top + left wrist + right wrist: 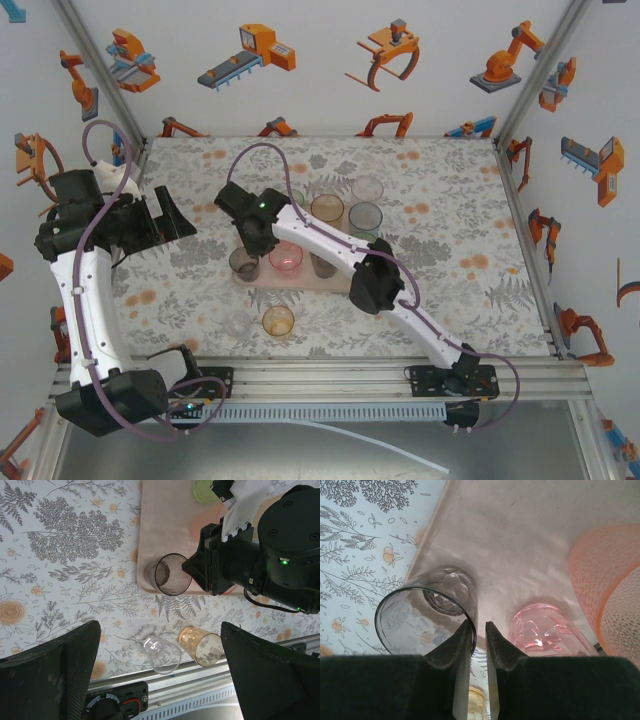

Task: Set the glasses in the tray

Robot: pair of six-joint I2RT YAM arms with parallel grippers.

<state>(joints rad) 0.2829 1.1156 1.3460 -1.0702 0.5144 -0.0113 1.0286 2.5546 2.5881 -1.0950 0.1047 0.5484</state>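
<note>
The pale pink tray [262, 284] lies mid-table with several glasses on it. A smoky grey glass [244, 263] stands upright at its near left corner, beside a pink glass [286, 258]. My right gripper [250, 243] hovers at the grey glass [420, 615]. Its fingers [462, 640] are parted by a narrow gap and the rim runs along the left one. The pink glass [545, 627] stands just to the right. A clear glass [162, 654] and an amber glass [202, 645] stand off the tray near the front edge. My left gripper [175, 218] hangs open and empty at the left.
A tall amber glass [327, 210], a bluish one [366, 217], a clear one [368, 188] and a dark one [323, 265] stand on or by the tray's far and right parts. An aluminium rail [330, 378] runs along the front edge. Patterned walls enclose the table.
</note>
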